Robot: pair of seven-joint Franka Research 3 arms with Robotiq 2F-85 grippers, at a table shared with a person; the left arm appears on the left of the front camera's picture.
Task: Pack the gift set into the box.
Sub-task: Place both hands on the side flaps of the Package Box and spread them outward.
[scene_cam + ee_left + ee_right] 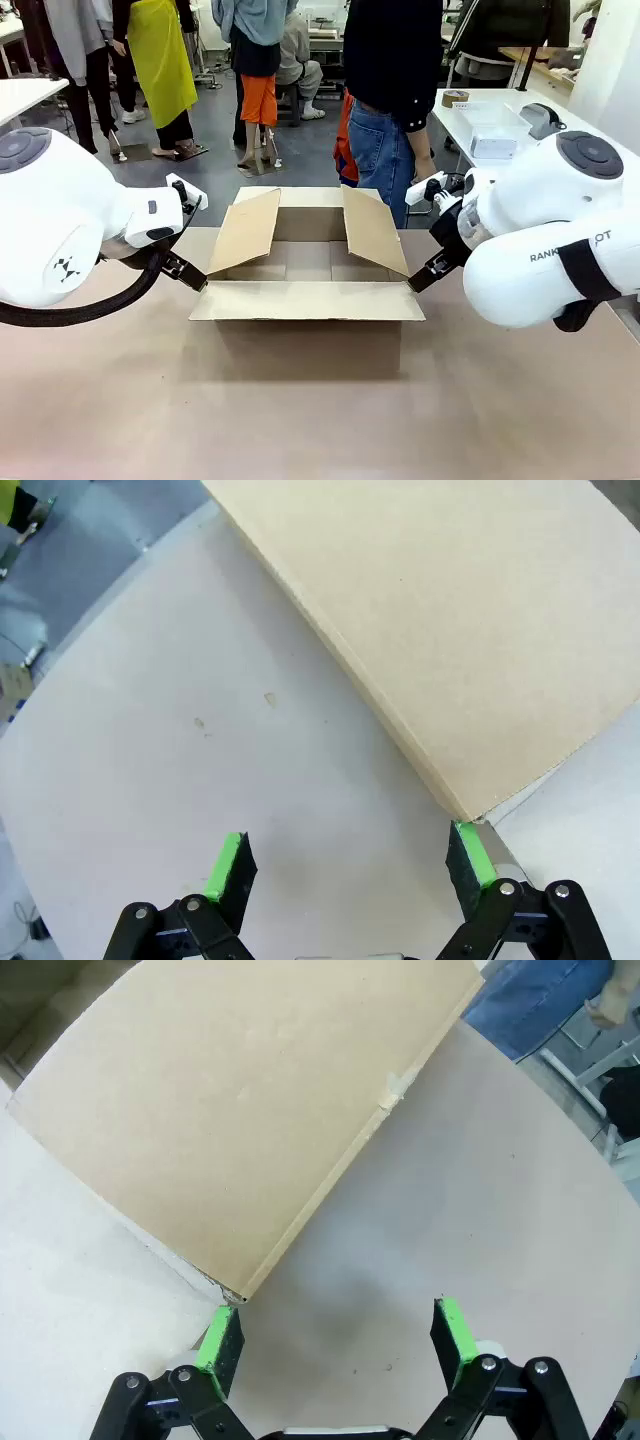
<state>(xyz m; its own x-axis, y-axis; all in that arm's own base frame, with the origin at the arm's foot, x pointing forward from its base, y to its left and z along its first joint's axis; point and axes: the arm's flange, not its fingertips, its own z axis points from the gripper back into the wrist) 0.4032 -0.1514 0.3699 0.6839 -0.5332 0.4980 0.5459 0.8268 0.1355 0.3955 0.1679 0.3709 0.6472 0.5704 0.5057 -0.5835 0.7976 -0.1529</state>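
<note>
The box [305, 300], a large brown cardboard carton, stands in the middle of the table with its four flaps spread open and its inside bare. My left gripper [190, 272] sits at the box's near left corner, open, with a green pad [472, 855] just under the corner of a flap [450, 630]. My right gripper [425, 272] is at the near right corner, open too, and one pad [220, 1338] is right below a flap corner [250, 1130]. The gift set is out of view.
A person in jeans [385, 150] stands at the far side just behind the box. A white table [500, 125] at the back right holds a tape roll and a translucent tub. Bare tabletop [320, 420] lies in front of the box.
</note>
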